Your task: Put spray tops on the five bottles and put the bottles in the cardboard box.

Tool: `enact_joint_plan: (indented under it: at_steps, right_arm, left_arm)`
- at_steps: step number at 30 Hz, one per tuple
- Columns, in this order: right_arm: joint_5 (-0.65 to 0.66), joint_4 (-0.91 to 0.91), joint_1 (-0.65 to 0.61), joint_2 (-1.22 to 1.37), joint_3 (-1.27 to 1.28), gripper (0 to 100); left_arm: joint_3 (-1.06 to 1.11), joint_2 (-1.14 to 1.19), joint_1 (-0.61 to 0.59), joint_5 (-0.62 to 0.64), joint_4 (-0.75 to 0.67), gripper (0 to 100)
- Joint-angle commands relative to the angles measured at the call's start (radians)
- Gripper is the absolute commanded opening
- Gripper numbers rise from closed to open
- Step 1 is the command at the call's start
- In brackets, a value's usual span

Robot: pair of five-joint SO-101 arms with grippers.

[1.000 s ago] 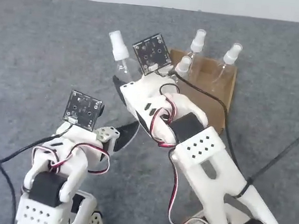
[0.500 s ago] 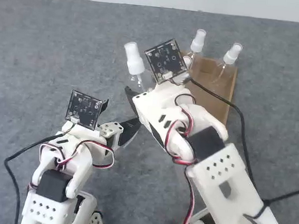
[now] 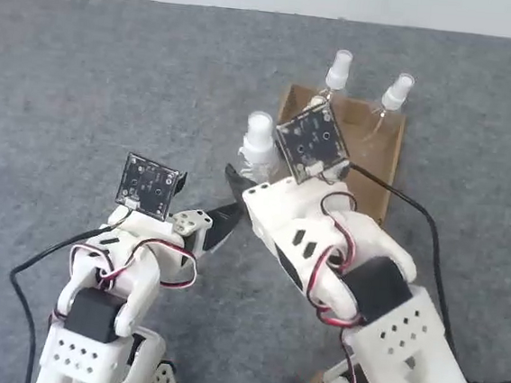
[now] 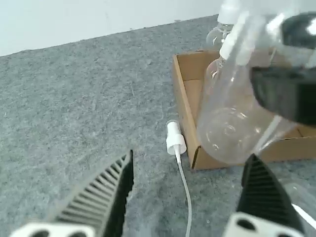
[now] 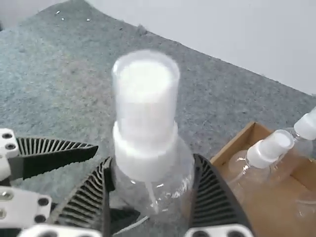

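My right gripper (image 5: 153, 195) is shut on a clear bottle (image 5: 150, 173) that carries a white spray top (image 5: 145, 96). In the high view the bottle (image 3: 257, 146) hangs in this gripper (image 3: 254, 171) just left of the cardboard box (image 3: 378, 158). Three capped bottles (image 3: 338, 71) (image 3: 397, 90) stand in the box's far end. My left gripper (image 4: 182, 192) is open over the carpet, below and beside the held bottle (image 4: 232, 113). A loose spray top (image 4: 174, 140) with its tube lies on the carpet by the box (image 4: 183, 91).
The grey carpet (image 3: 85, 76) runs open to the left and far side. The right arm's wrist camera board (image 3: 313, 143) covers part of the box. The left arm (image 3: 110, 286) stands at the near left, its gripper (image 3: 209, 226) close to the right arm.
The right arm has carried the capped bottle to the right and nearer, from left of the box up to its edge. The left arm has barely moved.
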Motion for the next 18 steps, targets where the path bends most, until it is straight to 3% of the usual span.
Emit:
enact_joint_plan:
  at_steps: [1,5,18]
  right_arm:
    - [-0.005,0.058,-0.015,-0.064,-0.008,0.6]
    - [0.083,0.087,0.005,-0.07,-0.009,0.6]
    - [0.104,0.081,0.351,-0.054,-0.015,0.6]
  left_arm:
    - [-0.01,-0.017,-0.003,0.014,-0.04,32]
    - [-0.008,-0.018,-0.003,0.014,-0.037,32]
    - [0.013,-0.02,-0.003,0.014,-0.035,32]
